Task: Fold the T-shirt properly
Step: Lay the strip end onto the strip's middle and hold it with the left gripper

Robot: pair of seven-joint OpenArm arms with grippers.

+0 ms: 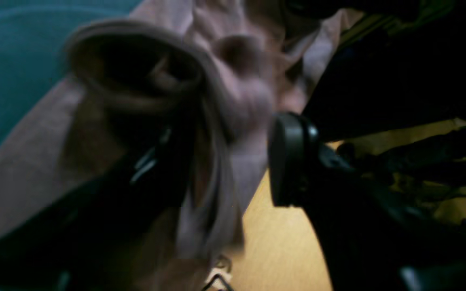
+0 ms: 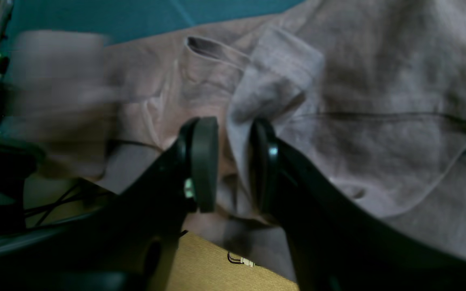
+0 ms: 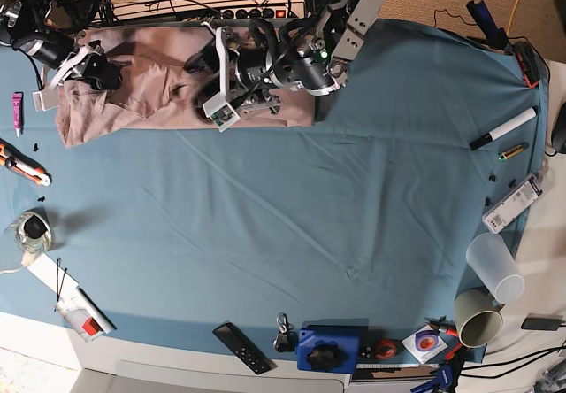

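The mauve T-shirt lies bunched along the far left edge of the table, partly hanging over it. In the base view my left gripper is at the shirt's right half and my right gripper at its left end. The blurred left wrist view shows the left gripper with its jaws wide apart and a loose hanging fold of the T-shirt between them. In the right wrist view the right gripper has a sleeve-like fold of the T-shirt between its part-open pads.
The teal table cloth covers the table. A white marker and two cups sit at the right. A remote and a blue box lie at the near edge. Small tools lie at the left. Cables run behind the shirt.
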